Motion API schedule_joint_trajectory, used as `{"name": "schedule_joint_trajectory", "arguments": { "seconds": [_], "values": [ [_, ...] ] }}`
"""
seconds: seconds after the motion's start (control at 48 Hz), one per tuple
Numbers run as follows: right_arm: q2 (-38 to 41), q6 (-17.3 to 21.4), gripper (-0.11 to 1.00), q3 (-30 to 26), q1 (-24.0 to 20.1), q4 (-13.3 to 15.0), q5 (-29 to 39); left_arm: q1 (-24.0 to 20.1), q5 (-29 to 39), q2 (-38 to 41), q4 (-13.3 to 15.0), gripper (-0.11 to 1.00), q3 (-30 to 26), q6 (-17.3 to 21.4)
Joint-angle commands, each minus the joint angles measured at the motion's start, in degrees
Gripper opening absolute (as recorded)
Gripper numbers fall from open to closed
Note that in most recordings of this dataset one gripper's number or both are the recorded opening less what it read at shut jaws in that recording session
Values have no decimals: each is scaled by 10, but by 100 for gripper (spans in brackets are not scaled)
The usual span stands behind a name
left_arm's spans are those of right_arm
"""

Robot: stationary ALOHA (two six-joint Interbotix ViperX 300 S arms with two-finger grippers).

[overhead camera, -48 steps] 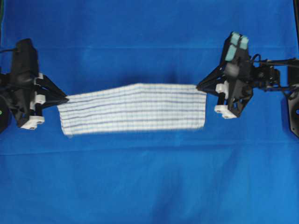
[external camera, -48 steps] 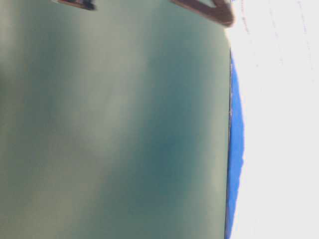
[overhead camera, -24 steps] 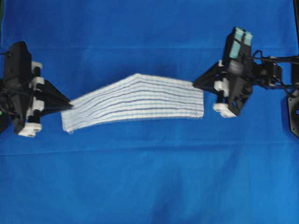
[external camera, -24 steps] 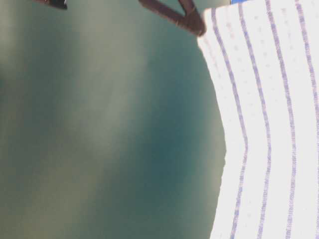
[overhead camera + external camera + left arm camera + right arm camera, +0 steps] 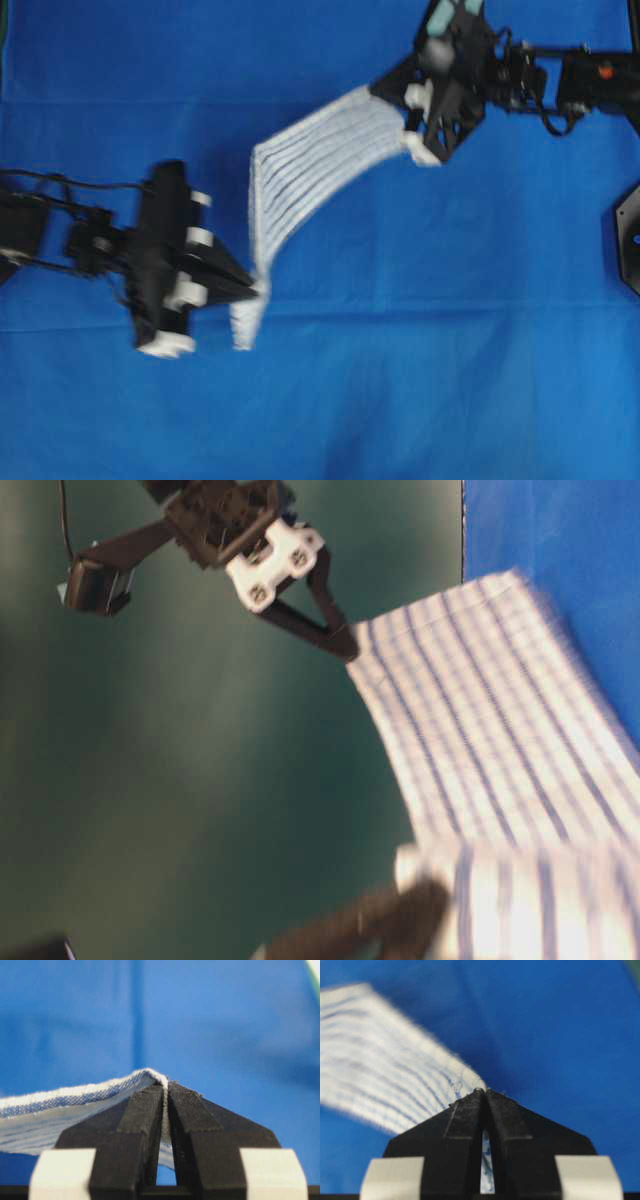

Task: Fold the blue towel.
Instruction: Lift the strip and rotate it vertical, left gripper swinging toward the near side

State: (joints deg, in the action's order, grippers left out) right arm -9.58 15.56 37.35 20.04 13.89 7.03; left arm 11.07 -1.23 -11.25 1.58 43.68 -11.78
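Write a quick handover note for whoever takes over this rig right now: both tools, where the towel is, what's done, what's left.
Left tool: shut on one end of the blue-striped white towel.
Right tool: shut on the opposite end.
Towel: held between both tools above the blue tablecloth, hanging twisted, running from upper right to lower left in the overhead view.
Done: both ends gripped, towel lifted.
Left: lay it down folded, then release.

Robot lab bench, plain blue tablecloth (image 5: 400, 380) covering the table, two black arms, wrist cameras
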Motion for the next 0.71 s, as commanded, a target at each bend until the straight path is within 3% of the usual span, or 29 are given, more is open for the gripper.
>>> {"name": "schedule_joint_trajectory", "arguments": {
  "seconds": [0.0, 0.334, 0.688],
  "values": [
    [2, -1, 2, -28, 18, 11, -3, 5, -8, 30, -2, 2, -59, 5],
    [22, -2, 2, -58, 56, 25, -6, 6, -5, 149, -1, 2, -208, 58],
    [-9, -1, 2, -26, 82, 26, 4, 4, -23, 203, -1, 2, -271, 59]
  ]
}}
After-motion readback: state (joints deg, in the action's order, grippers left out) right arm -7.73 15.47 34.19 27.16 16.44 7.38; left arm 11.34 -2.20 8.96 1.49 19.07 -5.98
